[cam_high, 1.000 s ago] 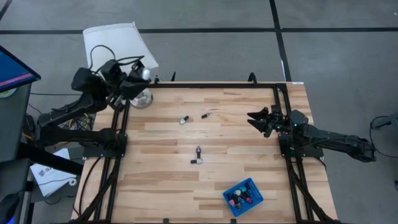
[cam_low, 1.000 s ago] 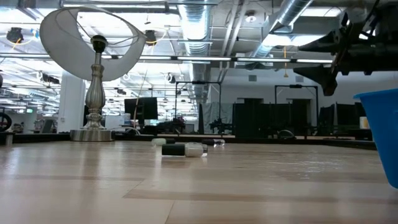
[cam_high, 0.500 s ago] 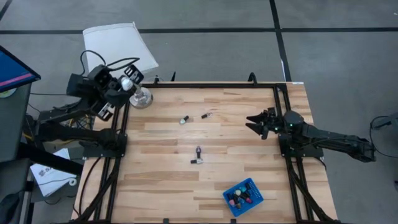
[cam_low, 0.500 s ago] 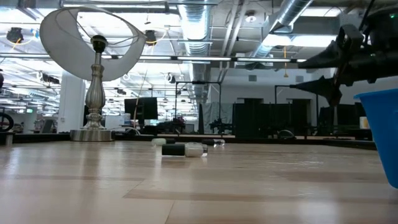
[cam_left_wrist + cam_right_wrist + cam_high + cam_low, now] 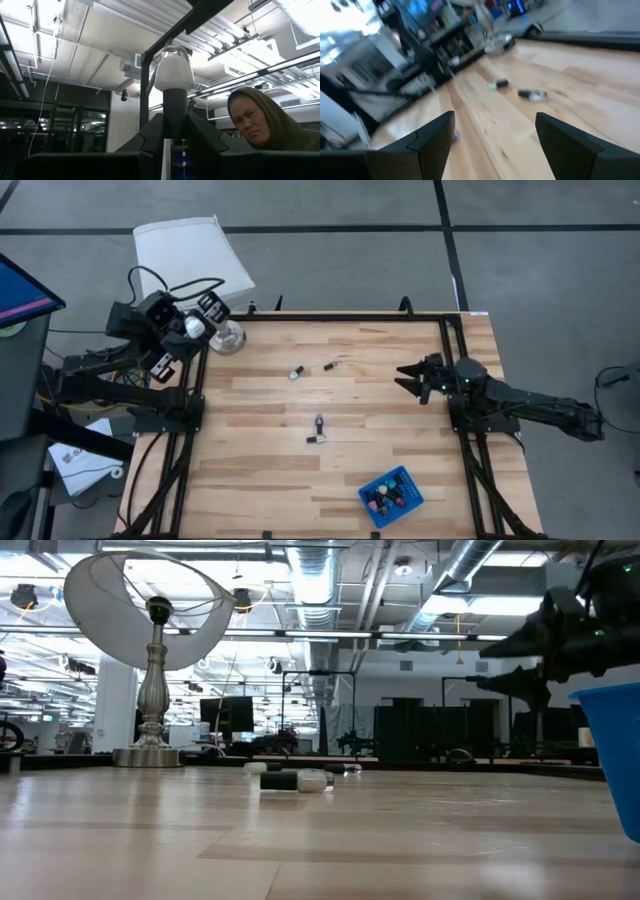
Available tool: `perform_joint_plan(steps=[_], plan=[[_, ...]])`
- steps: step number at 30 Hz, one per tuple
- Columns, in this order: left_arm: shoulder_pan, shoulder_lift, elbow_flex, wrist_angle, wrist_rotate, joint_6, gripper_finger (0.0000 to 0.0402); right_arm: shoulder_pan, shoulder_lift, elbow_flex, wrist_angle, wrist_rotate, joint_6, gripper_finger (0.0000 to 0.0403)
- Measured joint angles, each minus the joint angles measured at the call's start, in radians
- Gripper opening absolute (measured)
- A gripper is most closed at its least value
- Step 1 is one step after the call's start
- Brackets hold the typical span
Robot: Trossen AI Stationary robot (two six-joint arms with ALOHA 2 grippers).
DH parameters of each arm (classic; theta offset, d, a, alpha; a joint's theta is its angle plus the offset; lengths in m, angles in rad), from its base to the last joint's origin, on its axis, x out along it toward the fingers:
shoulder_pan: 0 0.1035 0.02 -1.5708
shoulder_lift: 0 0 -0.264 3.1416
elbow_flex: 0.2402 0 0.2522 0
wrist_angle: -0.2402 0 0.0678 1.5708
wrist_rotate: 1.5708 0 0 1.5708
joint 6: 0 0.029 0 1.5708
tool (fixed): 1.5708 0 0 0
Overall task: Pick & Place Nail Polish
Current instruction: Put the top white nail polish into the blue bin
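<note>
1. We judge the nail polish bottles to be light, rigid and probably glass, so smooth, breakable and apt to roll where they lie on their sides. The best hold looks to be across the body or cap, at right angles to the long axis, with light closing force.

2. Appearance: tiny, finger-shaped bottles with dark caps. The one in the left hand (image 5: 174,75) shows a white rounded body on a dark cap.

3. Location, taking the blue tray (image 5: 404,476) as landmark: several bottles already stand inside the tray; a loose pair (image 5: 317,430) lies up-table and to the left of it, touching or nearly so; two more (image 5: 297,372) (image 5: 330,365) lie farther beyond, toward the lamp base (image 5: 228,338).

4. Left hand (image 5: 192,325): raised at the far-left corner of the worktop (image 5: 380,410), beside the lamp base, nearly closed and gripping the white bottle by its cap.

5. Right hand (image 5: 408,374): fingers spread wide, holding nothing, above the worktop's right side, pointing toward the loose bottles.
</note>
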Motion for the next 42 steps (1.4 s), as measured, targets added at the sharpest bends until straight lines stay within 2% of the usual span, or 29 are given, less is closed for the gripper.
perform_joint_plan(steps=[4, 8, 11, 15, 17, 21, 24, 26, 29, 35, 42], plan=[[0.0, 0.0, 0.0, 0.005, 0.0, 0.001, 0.0059, -0.006, -0.001, 0.033, 0.105, -0.092, -0.005, 0.0263], [0.0, 0.0, 0.0, 0.009, -0.001, 0.001, 0.0059, -0.023, -0.023, 0.052, 0.144, -0.183, -0.028, 0.0221], [0.0, 0.0, 0.0, 0.011, -0.001, 0.001, 0.0059, -0.035, -0.055, 0.052, 0.146, -0.247, -0.031, 0.0158], [0.0, 0.0, 0.0, 0.015, -0.005, 0.001, 0.0059, -0.038, -0.13, 0.052, 0.149, -0.358, -0.017, 0.0043], [0.0, 0.0, 0.0, 0.016, -0.005, 0.001, 0.0059, -0.036, -0.188, 0.052, 0.121, -0.385, -0.015, 0.0012], [0.0, 0.0, 0.0, 0.018, -0.005, 0.0, 0.0059, -0.037, -0.285, 0.052, -0.02, -0.293, -0.049, 0.0025], [0.0, 0.0, 0.0, 0.02, -0.004, 0.0, 0.0059, -0.037, -0.279, 0.027, -0.05, -0.217, -0.107, 0.0013], [0.0, 0.0, 0.0, 0.021, -0.004, -0.003, 0.0059, -0.037, -0.281, 0.003, -0.043, -0.205, -0.133, 0.0004], [0.0, 0.0, 0.0, 0.022, -0.004, -0.004, 0.0059, -0.037, -0.277, 0.0, -0.092, -0.133, -0.153, 0.0008], [0.0, 0.0, 0.0, 0.022, -0.003, -0.004, 0.0059, -0.037, -0.232, 0.0, -0.096, -0.11, -0.26, 0.0001], [0.0, 0.0, 0.0, 0.021, 0.012, -0.007, 0.0059, -0.037, -0.214, 0.0, -0.096, -0.11, -0.264, 0.0015]])
